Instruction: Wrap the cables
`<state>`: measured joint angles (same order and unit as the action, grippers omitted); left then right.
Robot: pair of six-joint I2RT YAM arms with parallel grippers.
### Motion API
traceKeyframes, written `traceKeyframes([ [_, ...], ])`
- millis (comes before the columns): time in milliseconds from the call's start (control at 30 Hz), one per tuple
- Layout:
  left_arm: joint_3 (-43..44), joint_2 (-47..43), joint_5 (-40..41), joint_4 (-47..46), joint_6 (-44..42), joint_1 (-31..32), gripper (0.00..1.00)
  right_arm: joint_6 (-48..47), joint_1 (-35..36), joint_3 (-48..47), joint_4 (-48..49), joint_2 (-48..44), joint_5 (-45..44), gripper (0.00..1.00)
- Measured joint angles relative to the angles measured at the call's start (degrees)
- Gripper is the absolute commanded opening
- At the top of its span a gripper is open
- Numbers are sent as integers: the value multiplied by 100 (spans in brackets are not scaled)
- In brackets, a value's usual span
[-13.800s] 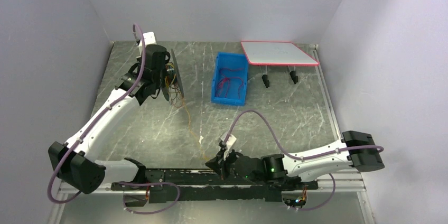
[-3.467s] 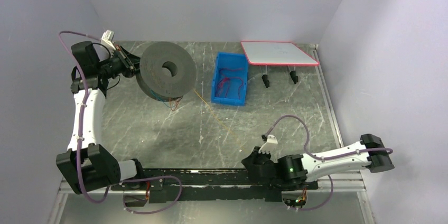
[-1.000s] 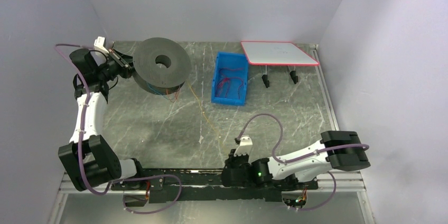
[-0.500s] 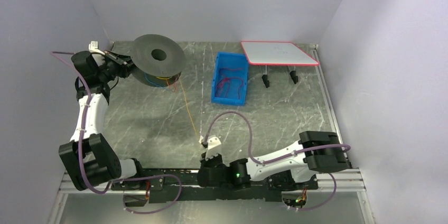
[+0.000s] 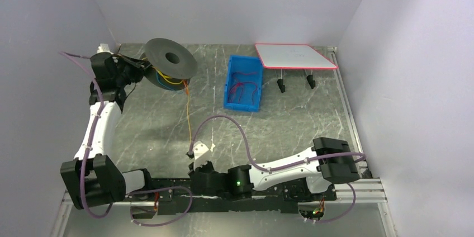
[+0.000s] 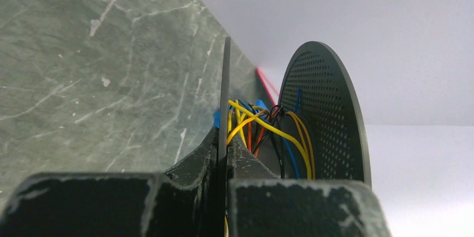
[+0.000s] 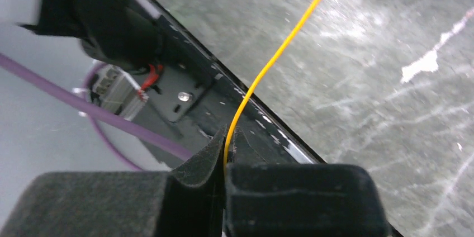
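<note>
A thin yellow cable runs in a nearly straight line over the grey-green marbled counter, from the 11 o'clock region to the near edge at about 6 o'clock. Its far end joins the wound cables, which are yellow, orange, blue and black and looped around the hub of a dark grey spool with two perforated disc flanges. The spool sits tilted at 11 o'clock, its holed face turned upward.

The left end effector is clenched on the spool. The thin edge of the near flange passes between its two fingers, and the far flange stands just beyond the windings.

The right end effector is closed on the yellow cable, which emerges from between its pressed fingertips and slants up toward 1 o'clock in the wrist view. It lies low over the black base rail at the counter's near edge. A mauve hose arches over the counter above the right arm.

At 12 o'clock a blue plastic bin holds loose red cables. At 1 o'clock, near the bin, a flat white board with a red rim stands on short black legs.
</note>
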<state>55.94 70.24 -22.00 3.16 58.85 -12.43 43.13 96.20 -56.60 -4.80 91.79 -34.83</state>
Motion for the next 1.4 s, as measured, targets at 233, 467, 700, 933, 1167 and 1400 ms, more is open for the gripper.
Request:
traceKeyframes([
  [233, 181, -256, 1718, 492, -776, 1115, 7, -496, 0, -763, -140, -61, 319, 0],
  [467, 173, -483, 3101, 765, -1423, 1867, 7, -850, 4, -1370, -769, -385, 299, 0],
  [700, 136, -520, 4013, 815, -1836, 2437, 7, -1261, 9, -2347, -1792, -702, -85, 0],
  [933, 92, -411, 4701, 892, -2151, 3008, 7, -1777, 9, -3591, -2568, -765, -376, 0],
  [1167, 85, -306, 4983, 914, -2323, 3451, 7, -2194, 9, -4433, -3143, -612, -522, 0],
  [1400, 85, -208, 5237, 922, -2511, 3891, 7, -2627, 9, -4715, -3381, -514, -772, 0],
])
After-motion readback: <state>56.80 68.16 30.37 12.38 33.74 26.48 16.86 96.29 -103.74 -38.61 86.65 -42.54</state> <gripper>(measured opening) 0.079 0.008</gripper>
